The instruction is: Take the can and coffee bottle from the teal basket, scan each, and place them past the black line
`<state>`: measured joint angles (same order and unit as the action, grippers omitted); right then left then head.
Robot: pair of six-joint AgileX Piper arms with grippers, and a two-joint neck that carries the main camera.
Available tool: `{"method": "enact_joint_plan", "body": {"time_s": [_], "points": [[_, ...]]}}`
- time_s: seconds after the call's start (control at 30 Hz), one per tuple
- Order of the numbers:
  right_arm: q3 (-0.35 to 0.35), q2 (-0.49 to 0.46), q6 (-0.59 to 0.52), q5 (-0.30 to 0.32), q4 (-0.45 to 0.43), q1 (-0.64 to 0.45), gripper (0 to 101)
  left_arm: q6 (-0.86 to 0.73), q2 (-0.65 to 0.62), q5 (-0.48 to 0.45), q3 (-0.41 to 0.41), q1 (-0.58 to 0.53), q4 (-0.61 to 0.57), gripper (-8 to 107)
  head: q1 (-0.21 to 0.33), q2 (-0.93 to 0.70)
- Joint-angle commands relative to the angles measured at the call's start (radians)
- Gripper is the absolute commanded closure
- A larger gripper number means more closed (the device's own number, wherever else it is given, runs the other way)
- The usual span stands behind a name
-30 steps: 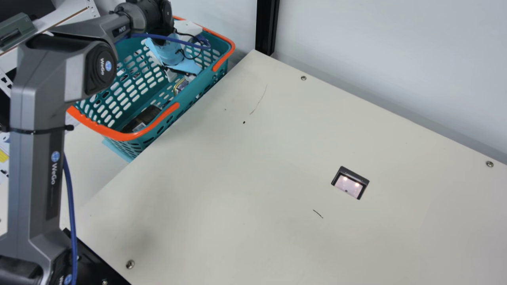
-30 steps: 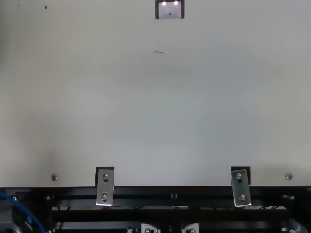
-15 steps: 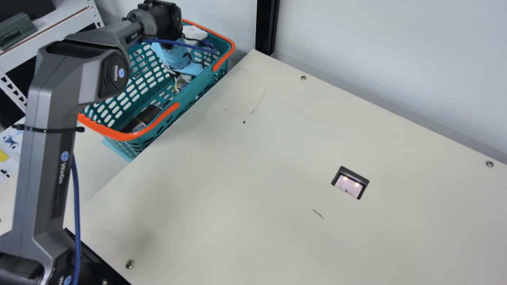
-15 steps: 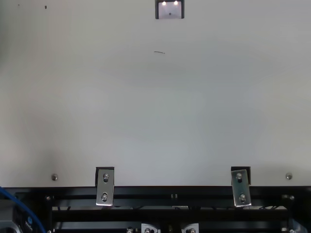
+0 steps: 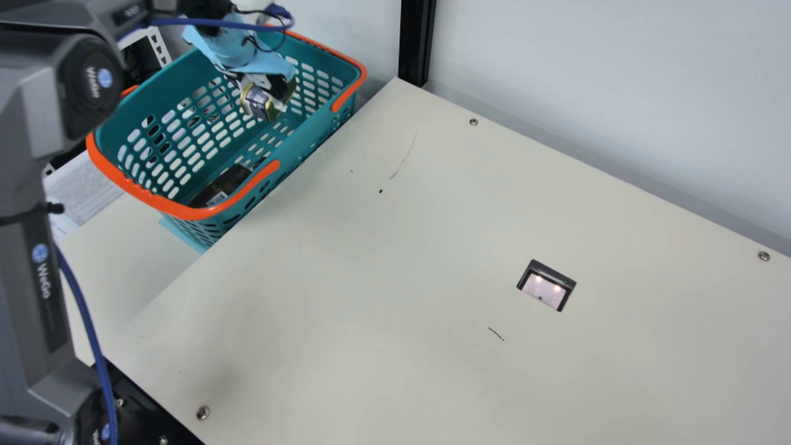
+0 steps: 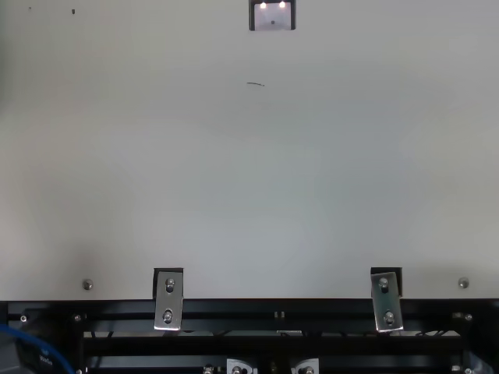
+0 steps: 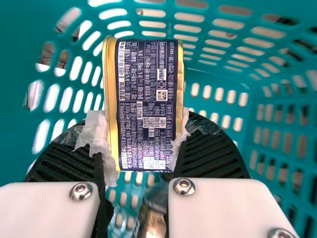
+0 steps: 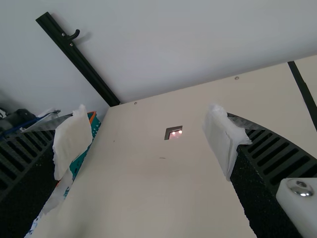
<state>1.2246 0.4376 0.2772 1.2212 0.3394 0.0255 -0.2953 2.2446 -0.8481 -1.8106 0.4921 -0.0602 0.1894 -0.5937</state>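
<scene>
- Right wrist view: right end effector [image 8: 148,144], padded ribbed fingers spread apart.
- Main view: grey jointed left arm [image 5: 37,278], foreground.
- Cream table [image 5: 371,309], inset with dark-framed scanner window [image 5: 546,285], two lights lit.
- Teal perforated plastic basket [image 5: 148,196], orange-rimmed, beside the table.
- Dark coffee bottle [image 5: 228,180], lying in the basket's nearer end.
- Left end effector [image 5: 267,91], pinching navy-and-gold rectangular can [image 5: 256,104] inside the basket, well apart from the bottle.
- Black upright post [image 5: 415,43], at the table's far corner.
</scene>
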Motion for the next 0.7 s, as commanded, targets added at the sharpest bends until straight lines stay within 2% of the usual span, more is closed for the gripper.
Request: {"method": "enact_joint_plan", "body": {"time_s": [0.0, 0.27, 0.57, 0.67], "points": [[0.000, 0.000, 0.000, 0.000, 0.000, 0.000, 0, -0.021, -0.130, -0.004, 0.080, 0.014, -0.063, 89, 0.023, -0.012], [0.000, 0.000, 0.000, 0.000, 0.000, 0.000, 0, -0.061, -0.374, -0.125, 0.196, 0.066, -0.271, 89, 0.023, -0.012], [0.000, 0.000, 0.000, 0.000, 0.000, 0.000, 0, -0.003, -0.531, -0.372, 0.205, 0.147, -0.444, 89, 0.023, -0.012], [0.000, 0.000, 0.000, 0.000, 0.000, 0.000, 0, 0.002, -0.569, -0.372, 0.301, 0.146, -0.507, 89, 0.023, -0.012]]}}
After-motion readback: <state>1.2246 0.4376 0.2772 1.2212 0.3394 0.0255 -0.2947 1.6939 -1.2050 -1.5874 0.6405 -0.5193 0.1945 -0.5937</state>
